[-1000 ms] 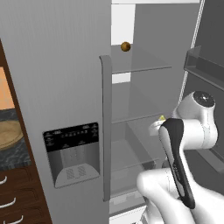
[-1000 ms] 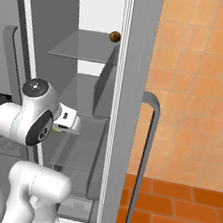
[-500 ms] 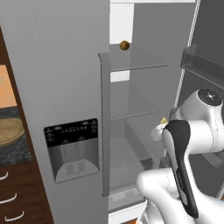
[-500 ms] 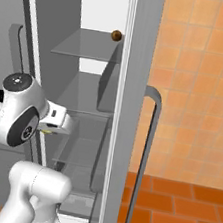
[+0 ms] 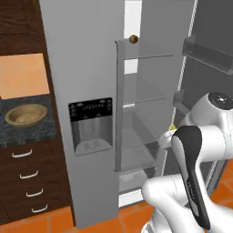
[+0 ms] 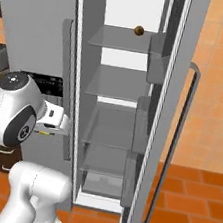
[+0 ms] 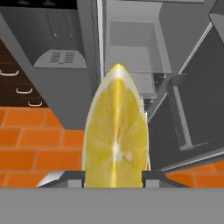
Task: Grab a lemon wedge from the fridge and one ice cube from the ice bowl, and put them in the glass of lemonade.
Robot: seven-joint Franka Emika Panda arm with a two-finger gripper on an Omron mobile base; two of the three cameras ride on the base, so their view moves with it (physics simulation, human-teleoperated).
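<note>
A simulated kitchen with an orange tiled floor (image 7: 39,144) holds the fridge (image 5: 86,82), its right door swung open on glass shelves, a small brown ball (image 5: 133,39) sitting on the top one, well above the jaws. In the hand view the lemon wedge (image 7: 116,131) sits squarely between the jaws, which are clamped on it from either side at its lower part; its cut face, pale yellow with radiating segments, is turned toward the camera. Its long axis lies across the jaws' reach, upright in the hand view, with the pointed tip at the top, pointing in that view toward the fridge's lower shelves and the drawer at its bottom. In the left base view the wedge shows only as a small yellow speck (image 5: 172,128) at the hand, in front of the open fridge compartment at about the height of the lower shelves; the gripper (image 6: 50,131) appears in the right base view just outside the fridge opening, with a sliver of yellow at its tip. Far off to the jaws' side, beyond the closed left door with its black dispenser panel (image 5: 91,125), the ice bowl (image 5: 25,114) rests on the dark counter (image 5: 27,132) above a bank of drawers.
</note>
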